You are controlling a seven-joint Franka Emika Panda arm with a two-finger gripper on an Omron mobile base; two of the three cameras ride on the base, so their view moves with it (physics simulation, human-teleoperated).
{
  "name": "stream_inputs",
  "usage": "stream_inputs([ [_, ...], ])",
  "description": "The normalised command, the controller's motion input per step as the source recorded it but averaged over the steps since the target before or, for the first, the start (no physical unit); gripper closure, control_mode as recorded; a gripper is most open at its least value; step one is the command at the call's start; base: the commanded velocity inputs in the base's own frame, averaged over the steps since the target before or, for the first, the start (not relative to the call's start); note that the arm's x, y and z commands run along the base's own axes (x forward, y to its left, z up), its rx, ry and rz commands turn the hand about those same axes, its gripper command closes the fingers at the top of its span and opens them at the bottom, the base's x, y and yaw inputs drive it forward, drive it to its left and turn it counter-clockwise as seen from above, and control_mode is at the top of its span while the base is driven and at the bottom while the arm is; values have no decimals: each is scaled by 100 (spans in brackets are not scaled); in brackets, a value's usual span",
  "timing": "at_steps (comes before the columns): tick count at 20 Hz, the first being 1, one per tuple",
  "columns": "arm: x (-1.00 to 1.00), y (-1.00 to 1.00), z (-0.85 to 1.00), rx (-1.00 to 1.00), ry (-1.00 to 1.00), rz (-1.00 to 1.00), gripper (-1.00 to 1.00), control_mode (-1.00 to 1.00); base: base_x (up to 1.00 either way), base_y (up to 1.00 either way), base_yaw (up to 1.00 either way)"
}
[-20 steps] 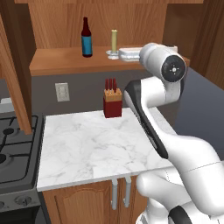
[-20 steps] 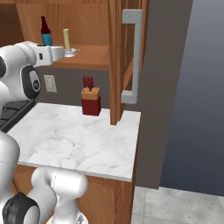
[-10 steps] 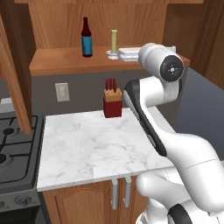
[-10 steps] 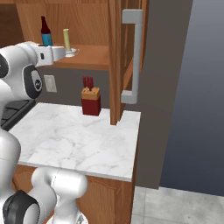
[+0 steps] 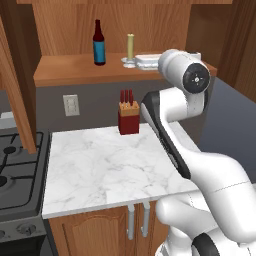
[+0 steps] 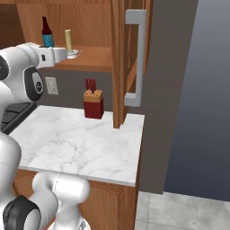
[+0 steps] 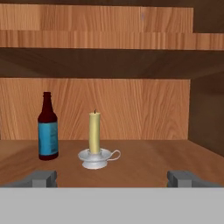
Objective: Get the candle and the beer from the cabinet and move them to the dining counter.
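Wood-brown shelving of the cabinet (image 7: 131,113) stood open before the arm, and on its lower shelf we found the candle (image 7: 94,131) upright in a small white holder (image 7: 97,158), with the beer (image 7: 47,127) standing just beside it, apart and not touching. We noted the gripper (image 7: 111,178) level with the shelf edge, its two tips spread as wide as they go and holding nothing, the candle lying between their lines but well ahead.

We judged the step in hand to be the reach for the candle. To do it well, we advised a straight advance along the shelf, keeping the tips low enough to clear the shelf above yet high enough to pass over the holder's rim and looped handle, and closing on the wax column, not on the dish. We also advised keeping clear of the bottle, which looked easy to topple.

The hand view gave us the spread of the tips and the holder's handle. The left base view showed the red knife block (image 5: 128,118) on the marble worktop (image 5: 110,167) below the shelf. The right base view alone showed the cabinet door (image 6: 130,58) swung open with its silver bar handle (image 6: 136,58), a hazard for the withdrawal
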Motion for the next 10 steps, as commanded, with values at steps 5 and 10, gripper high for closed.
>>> stream_inputs([
  [5,21,0,0,0,0,0,-100,-100,0,0,0],
  [10,29,6,8,0,0,0,-100,-100,0,0,0],
])
